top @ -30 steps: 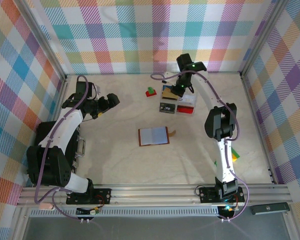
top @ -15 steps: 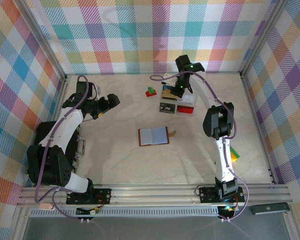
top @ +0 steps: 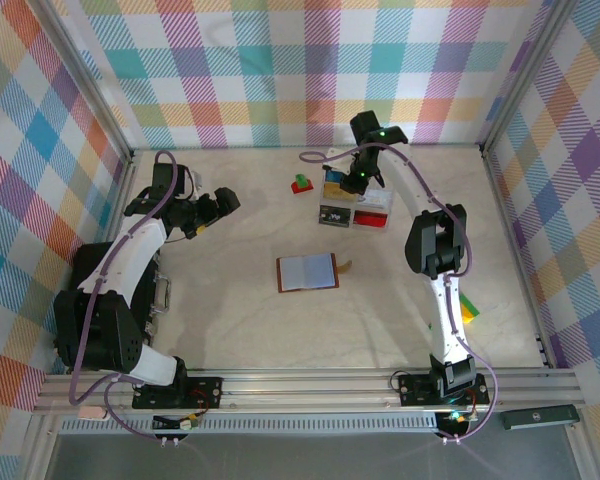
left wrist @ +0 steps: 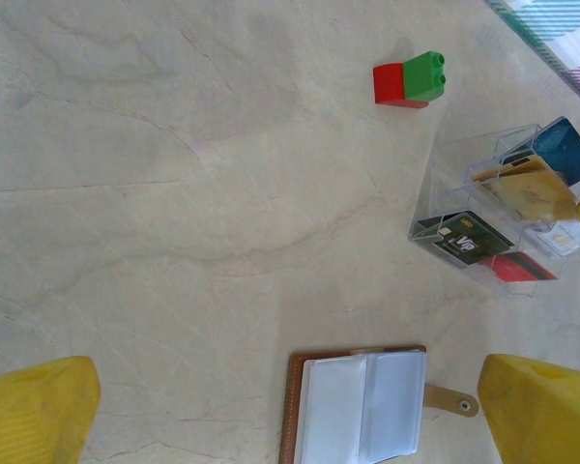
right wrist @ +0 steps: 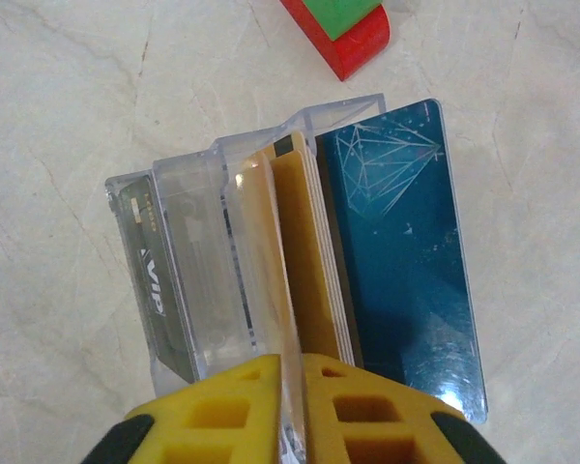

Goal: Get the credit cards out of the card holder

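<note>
field notes, counter (left wrist: 174, 193) level.

card holder (top: 307, 272) lies open and flat in the middle of the counter, between my two arms, bluish-grey inside up, strap tab (left wrist: 451, 401) out to one side. laid open like this, the pockets face up for a pull. in the left wrist view the pockets look pale and flat. i cannot tell if a card is in them.

left fingers (left wrist: 34, 411) are spread wide, gripping nothing. they hang off to the left, well apart from the holder and angled toward it. my read: parked clear, and placed to pin the holder down if needed.

right fingers (right wrist: 222, 406) are at the far side, over the clear compartment box (top: 358, 205). the pads are drawn in to a thin slit, right above a divider beside the yellow stack. i cannot tell whether they pinch a card edge, the divider, or nothing.

box contents, slot by slot:
- credit cards (right wrist: 314, 261): yellow stack on edge, in the slot under my right fingers.
- blue card (right wrist: 401, 242), diamond line drawing, just beside the stack.
- dark vip card (right wrist: 150, 290) at the other end, with clear slots between.
- red card (left wrist: 517, 268) by the vip card, seen from the left wrist.

the dividers keep the cards upright and sorted.

red-and-green brick (left wrist: 409, 80) sits near the box, apart from it.
</note>
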